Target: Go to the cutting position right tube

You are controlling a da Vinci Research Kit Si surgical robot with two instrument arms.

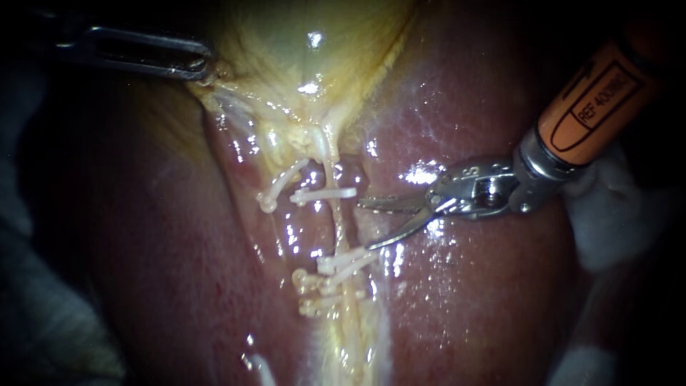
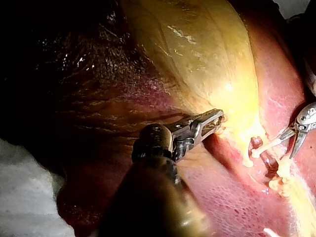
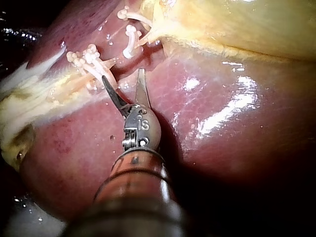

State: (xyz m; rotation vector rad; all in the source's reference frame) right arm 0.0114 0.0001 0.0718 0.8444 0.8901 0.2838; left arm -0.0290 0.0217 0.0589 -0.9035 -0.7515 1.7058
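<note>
My left instrument [image 1: 196,68] comes in from the upper left, its jaws shut on the edge of the yellow gallbladder [image 1: 307,50] and holding it taut; the left wrist view shows the same hold [image 2: 216,120]. Of two pale tubes, the left is already cut and only the right still runs down from the gallbladder's neck over the liver [image 1: 486,286]. White clips cross them, an upper pair [image 1: 321,194] and a lower cluster [image 1: 336,266]. The right tube [image 1: 337,227] is a thin strand between those clips. My right instrument [image 1: 366,225], with an orange shaft and thin blades, stands open just right of that strand, apart from it. In the right wrist view the blades [image 3: 122,75] gape beside the clips [image 3: 85,57].
Glistening red-brown liver lies on both sides of the tubes. White gauze [image 1: 618,214] sits under the right instrument's shaft, and more pale cloth [image 1: 43,336] at the lower left. A yellowish fatty band [image 1: 350,343] continues below the lower clips.
</note>
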